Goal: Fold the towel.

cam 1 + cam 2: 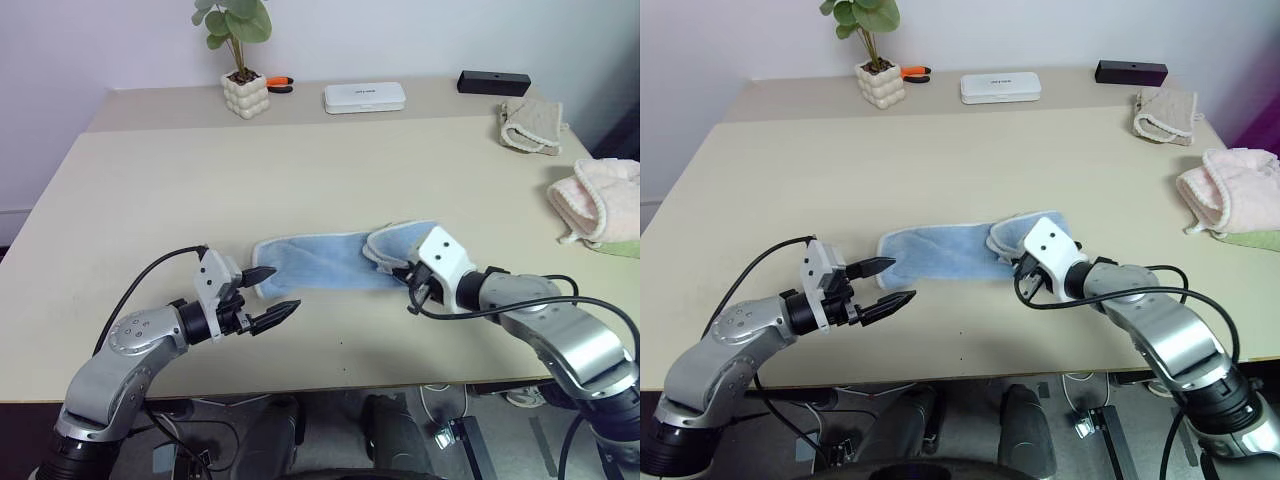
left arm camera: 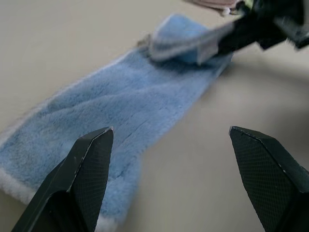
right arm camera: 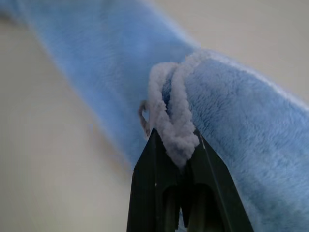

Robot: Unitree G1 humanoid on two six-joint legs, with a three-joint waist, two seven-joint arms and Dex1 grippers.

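Beige worktop (image 1: pixel 150 200): your right tool (image 3: pixel 179 145) pinches the towel (image 1: pixel 320 262) (soft, floppy) by its whitish edge; left tool (image 1: pixel 268 295) gapes empty.

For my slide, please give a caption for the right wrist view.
Right claw shut on the whitish edge of the light blue towel, pinching it above the table.

Both eye views look forward and down from the head over the tabletop (image 1: pixel 300 170), sharing the blue towel (image 1: pixel 320 262), while each wrist view looks along its own fingers (image 2: pixel 87 174), very close to that same towel.
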